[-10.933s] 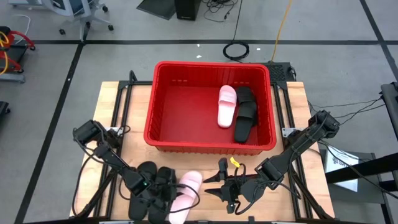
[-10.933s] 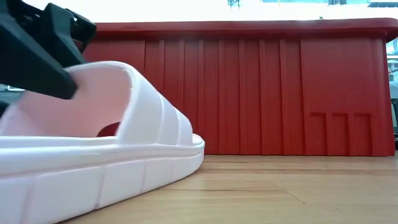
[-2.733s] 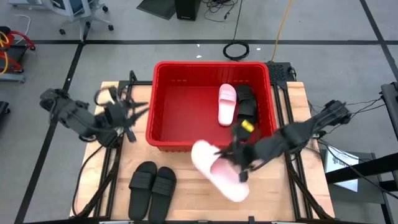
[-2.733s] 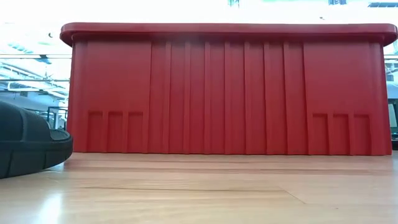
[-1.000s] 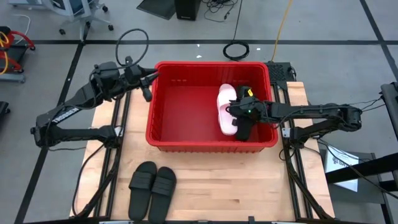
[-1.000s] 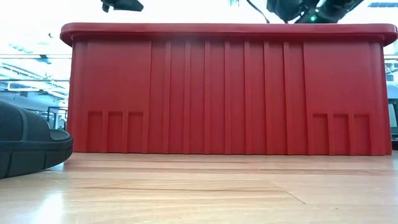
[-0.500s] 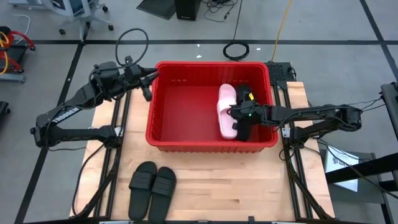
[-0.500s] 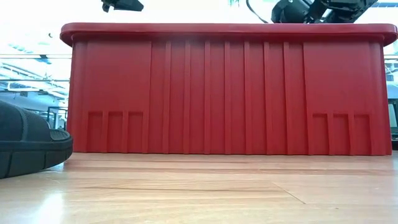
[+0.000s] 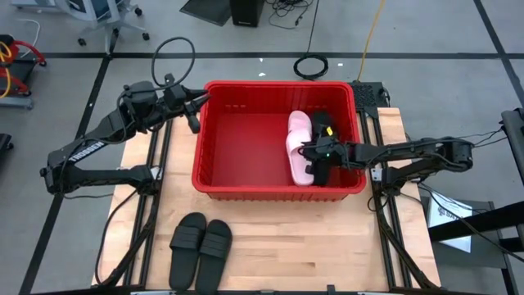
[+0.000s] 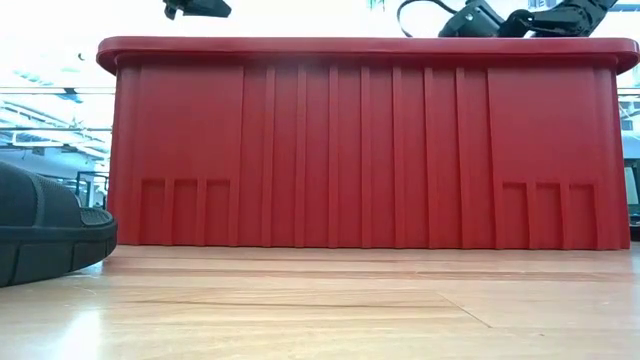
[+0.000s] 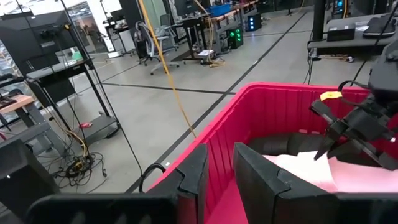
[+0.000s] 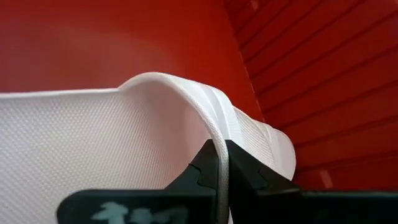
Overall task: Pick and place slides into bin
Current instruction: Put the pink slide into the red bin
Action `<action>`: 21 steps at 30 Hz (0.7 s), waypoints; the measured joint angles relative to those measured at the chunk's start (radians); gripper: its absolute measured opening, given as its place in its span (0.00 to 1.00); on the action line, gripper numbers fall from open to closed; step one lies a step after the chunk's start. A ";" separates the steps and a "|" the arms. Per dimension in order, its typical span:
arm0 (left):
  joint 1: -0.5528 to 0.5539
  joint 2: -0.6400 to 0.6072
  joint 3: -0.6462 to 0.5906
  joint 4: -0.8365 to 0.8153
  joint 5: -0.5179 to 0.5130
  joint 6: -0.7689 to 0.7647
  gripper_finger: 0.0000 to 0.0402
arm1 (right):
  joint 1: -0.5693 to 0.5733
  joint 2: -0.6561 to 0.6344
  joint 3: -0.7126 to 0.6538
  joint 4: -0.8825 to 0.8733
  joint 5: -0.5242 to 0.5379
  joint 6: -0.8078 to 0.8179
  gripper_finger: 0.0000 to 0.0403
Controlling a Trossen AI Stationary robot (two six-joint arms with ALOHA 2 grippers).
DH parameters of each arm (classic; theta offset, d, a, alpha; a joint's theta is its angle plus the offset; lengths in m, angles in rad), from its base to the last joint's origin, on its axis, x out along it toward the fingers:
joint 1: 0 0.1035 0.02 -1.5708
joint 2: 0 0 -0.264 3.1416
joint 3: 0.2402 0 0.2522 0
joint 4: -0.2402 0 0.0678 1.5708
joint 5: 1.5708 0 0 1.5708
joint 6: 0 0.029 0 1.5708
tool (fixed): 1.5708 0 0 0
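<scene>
Even, bright light fills the high view, with only soft shadows. In the low view the background above the red bin (image 10: 370,140) is blown out white, a pale sheen lies at lower left, and the black slide (image 10: 45,235) at left edge is blurred

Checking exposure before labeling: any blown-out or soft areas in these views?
Low view: the room above the bin is blown out white, and the near black slide is soft. Right wrist view: the pink slide fills the frame, evenly lit. High view: even light, no glare.
</scene>
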 joint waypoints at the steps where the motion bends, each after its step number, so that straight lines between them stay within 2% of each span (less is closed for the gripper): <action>1: 0.000 0.000 0.000 0.000 0.004 -0.004 0.20 | 0.003 0.009 0.000 0.008 0.000 0.008 0.00; 9: 0.000 0.000 0.000 0.002 0.014 -0.016 0.20 | 0.074 0.025 -0.002 0.072 0.004 0.012 0.00; 21: 0.000 0.000 0.000 0.002 0.015 -0.012 0.20 | 0.071 0.025 -0.002 -0.040 0.034 0.056 0.00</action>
